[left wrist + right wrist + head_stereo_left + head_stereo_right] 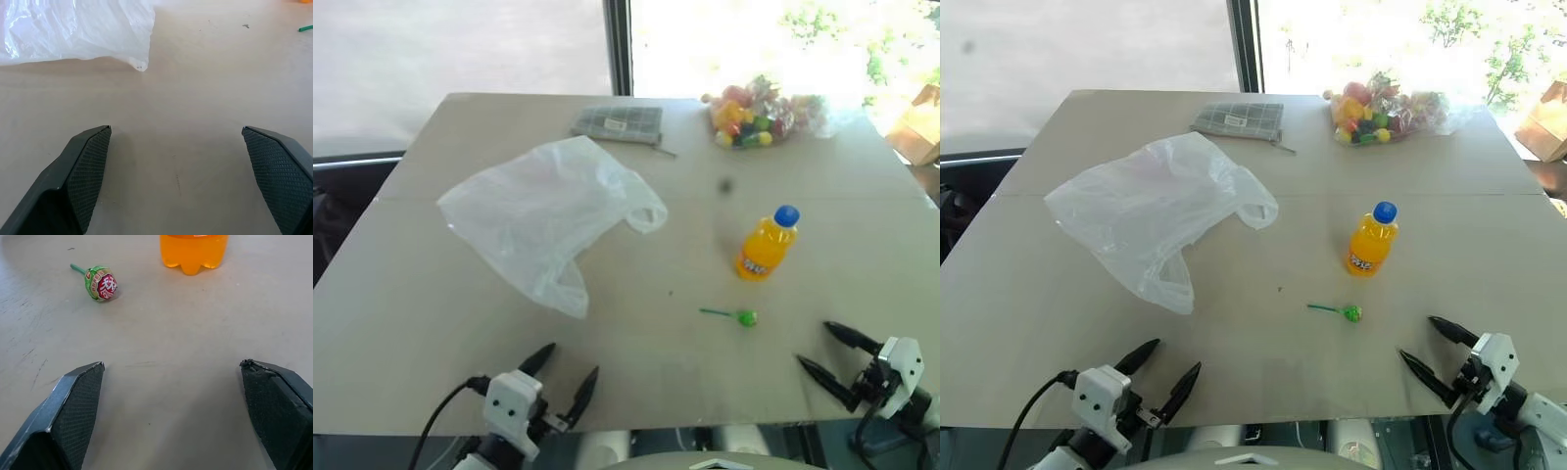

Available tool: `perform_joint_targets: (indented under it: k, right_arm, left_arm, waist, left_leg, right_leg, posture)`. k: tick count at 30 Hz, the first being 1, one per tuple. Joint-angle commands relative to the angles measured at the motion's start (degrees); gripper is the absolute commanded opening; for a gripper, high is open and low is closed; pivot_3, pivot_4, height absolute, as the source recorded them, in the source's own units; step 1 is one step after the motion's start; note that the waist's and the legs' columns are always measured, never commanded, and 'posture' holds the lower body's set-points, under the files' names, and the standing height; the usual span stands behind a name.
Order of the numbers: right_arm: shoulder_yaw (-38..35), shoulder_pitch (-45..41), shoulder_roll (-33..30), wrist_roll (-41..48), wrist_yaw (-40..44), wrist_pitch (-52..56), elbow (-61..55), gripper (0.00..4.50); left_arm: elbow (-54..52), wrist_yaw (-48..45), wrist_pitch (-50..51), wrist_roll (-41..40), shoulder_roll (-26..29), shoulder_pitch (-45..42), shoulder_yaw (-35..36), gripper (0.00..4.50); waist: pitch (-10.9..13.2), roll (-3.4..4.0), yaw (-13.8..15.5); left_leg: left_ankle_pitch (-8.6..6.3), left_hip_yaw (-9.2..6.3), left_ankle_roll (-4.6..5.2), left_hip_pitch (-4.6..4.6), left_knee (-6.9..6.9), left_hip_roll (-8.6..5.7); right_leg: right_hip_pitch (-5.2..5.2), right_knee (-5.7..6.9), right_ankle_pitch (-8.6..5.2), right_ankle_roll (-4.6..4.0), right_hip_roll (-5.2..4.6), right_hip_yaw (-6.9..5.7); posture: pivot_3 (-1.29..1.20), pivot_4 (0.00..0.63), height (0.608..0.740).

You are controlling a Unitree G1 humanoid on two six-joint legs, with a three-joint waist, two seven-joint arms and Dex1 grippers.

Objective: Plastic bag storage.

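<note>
Both sets of jaws stand spread wide with nothing between them: the left gripper (566, 376) hovers over the near edge of the counter (401, 313) on the robot's left, and the right gripper (824, 351) hovers over the near edge on the robot's right, each with its two black fingers well apart and only bare counter in the gap. One plastic bag (543, 215), thin, white and crinkly, lies spread loosely on the left half of the counter, beyond the left gripper and well apart from it; one loop handle lies toward the middle of the counter and another corner trails toward the near side (the left wrist view catches that lower edge of the bag just past its own fingers, not touching them). Five things in all lie on the counter. Besides the bag there is one orange bottle (765, 244) with a blue cap, standing upright right of centre; one green lollipop (738, 316) lying flat just in front of the bottle, its stick pointing toward the robot's left; one grey checked pouch (617, 123) lying flat near the far edge; and one clear bag of colourful sweets (756, 114) at the far edge on the right. The bottle and the lollipop lie between the plastic bag and the right gripper, near each other but not touching, and neither gripper touches anything.
</note>
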Motion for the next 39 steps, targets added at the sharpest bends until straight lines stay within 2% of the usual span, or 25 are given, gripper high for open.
perform_joint_targets:
  k: [1,5,8,12,16,22,26,31,39]
  right_arm:
    - [0.1,-0.1,-0.3,-0.5,-0.2,0.0,1.4,4.50]
    - [0.2,-1.7,-0.6,-0.4,0.0,-0.2,1.7,4.50]
    - [0.4,-3.0,-0.9,-0.1,0.4,0.5,1.4,4.50]
    - [1.8,-5.2,-1.5,0.3,1.0,2.4,-0.6,4.50]
    - [5.3,-7.9,-1.5,1.8,2.1,4.7,-8.0,4.50]
    - [11.3,-8.3,-0.9,2.7,0.1,9.6,-20.4,4.50]
    - [14.1,-7.9,-0.5,3.4,-1.9,12.3,-26.8,4.50]
    - [16.6,-9.1,-0.1,2.9,-3.5,14.1,-29.2,4.50]
    - [15.8,-8.9,-1.9,3.9,-3.2,15.4,-29.9,4.50]
  left_arm:
    - [-0.5,-0.2,-0.4,-0.9,0.4,-0.5,0.1,4.45]
    - [-0.7,-0.2,0.0,-1.3,0.4,-1.3,-0.1,4.45]
    - [-2.4,3.6,5.4,-1.3,-1.3,-2.1,-0.5,4.45]
    - [-4.5,5.3,6.6,1.7,-1.5,-3.5,-2.3,4.45]
    - [-8.4,8.1,7.4,-1.6,-4.1,-4.6,-1.3,4.45]
    - [-8.3,12.4,4.9,-0.6,-8.5,-4.9,0.1,4.45]
    - [-6.5,13.2,6.2,0.6,-8.3,-7.8,-0.1,4.45]
    - [-2.4,13.2,9.4,0.3,-8.0,-14.6,-1.0,4.45]
    - [0.8,15.6,16.3,-3.2,-11.0,-25.2,-1.7,4.45]
  waist:
    - [0.0,-0.03,0.0]
    - [0.0,-0.04,-0.1]
    - [0.0,-0.03,-0.1]
    - [0.0,0.08,0.0]
    - [0.2,0.33,-0.1]
    - [0.3,0.35,0.3]
    - [0.3,0.35,0.3]
    - [0.4,0.28,0.1]
    - [0.4,0.27,0.2]
  left_leg:
    - [0.00,0.01,0.00,0.01,0.02,0.00]
    - [0.00,0.05,0.00,0.02,0.08,0.01]
    - [0.00,0.08,0.01,0.05,0.15,0.01]
    - [0.01,0.09,0.01,0.09,0.26,0.00]
    - [0.01,0.08,0.01,0.13,0.37,0.07]
    - [0.11,0.06,0.19,0.06,0.40,0.06]
    - [0.16,-0.05,0.27,-0.01,0.46,0.05]
    - [0.16,-0.05,0.27,-0.01,0.63,0.07]
    - [0.17,-0.10,0.30,-0.08,0.64,0.05]
  right_leg:
    - [0.00,0.02,0.00,0.00,0.00,0.00]
    - [0.02,0.05,0.01,0.00,-0.02,0.01]
    - [0.02,0.16,0.01,0.00,-0.03,0.02]
    - [0.02,0.35,0.01,0.00,-0.03,0.03]
    - [0.00,0.52,0.01,0.00,0.05,0.03]
    - [-0.02,0.53,0.00,0.01,0.32,0.02]
    - [-0.02,0.53,0.00,0.01,0.33,-0.09]
    - [0.01,0.57,0.00,0.01,0.33,-0.07]
    - [0.02,0.60,0.03,0.01,0.38,-0.11]
  posture:
    - [0.00,0.150,0.740]
    - [0.00,0.150,0.740]
    - [0.00,0.150,0.740]
    - [0.00,0.150,0.740]
    - [0.00,0.150,0.740]
    - [0.00,0.150,0.740]
    - [0.00,0.150,0.740]
    - [0.00,0.150,0.740]
    - [0.00,0.150,0.740]
